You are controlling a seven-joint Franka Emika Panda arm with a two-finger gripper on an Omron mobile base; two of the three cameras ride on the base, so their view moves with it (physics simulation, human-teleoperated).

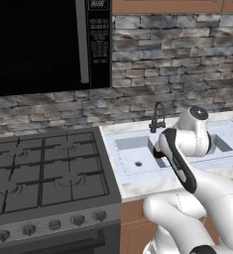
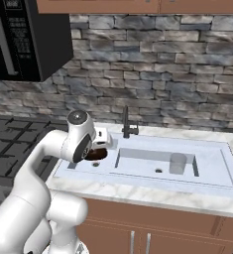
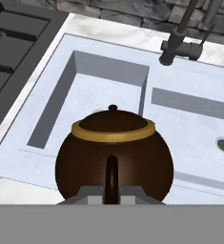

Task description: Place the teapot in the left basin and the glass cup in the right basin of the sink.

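My gripper [image 3: 112, 196] is shut on the dark handle of the teapot [image 3: 114, 155], a squat dark-brown pot with a golden rim. The teapot [image 2: 96, 154] hangs over the left basin [image 3: 96, 90] of the pale sink [image 2: 227, 173], well above its rim. My white hand covers most of the pot in the left base view, and the left basin [image 1: 133, 158] shows its drain hole there. The glass cup [image 2: 178, 163], a pale translucent tumbler, stands upright in the right basin [image 2: 145, 164] near its right wall.
A dark curved faucet [image 2: 127, 124] rises behind the divider between the basins. A black gas stove [image 1: 43, 168] borders the counter on the left, with a black microwave [image 1: 43, 44] above it. A stone wall closes the back.
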